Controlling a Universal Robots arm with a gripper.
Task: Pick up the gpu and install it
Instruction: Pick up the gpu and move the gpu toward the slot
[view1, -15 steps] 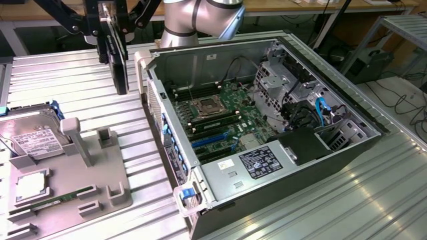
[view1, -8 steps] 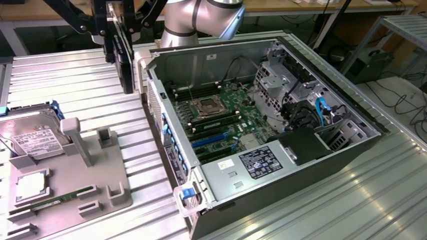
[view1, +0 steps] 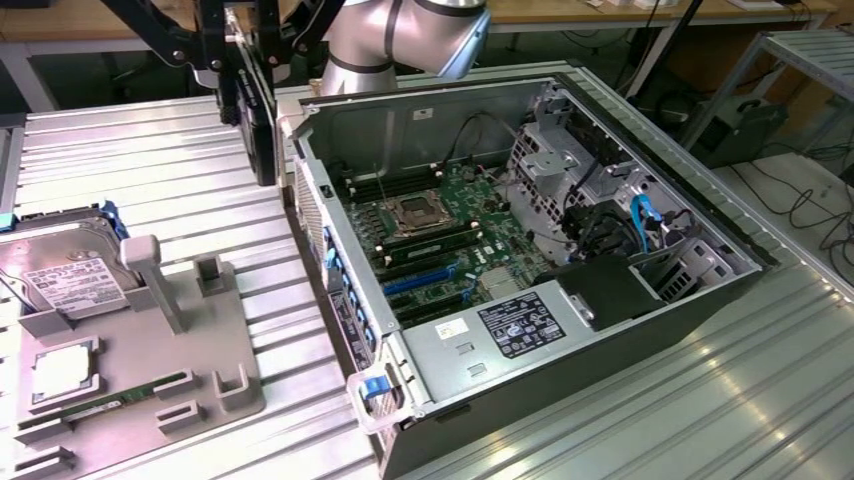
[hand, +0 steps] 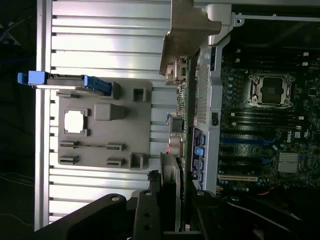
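Beside the open computer case (view1: 561, 400), the end effector (view1: 254, 62) hangs downward, clamped on the upright gpu (view1: 263, 140).

The arm (view1: 400, 40) and claw (view1: 260, 65) are cut off at the picture's top. The gpu (view1: 264, 140) is seen edge-on, its fan hidden. The label on the drive (view1: 60, 285) cannot be read.

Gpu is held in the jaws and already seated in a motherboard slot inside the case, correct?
Not seated. The gpu is held in the jaws of the gripper, but it hangs upright outside the case, beside its wall on the exterior view's left, as the exterior view shows.
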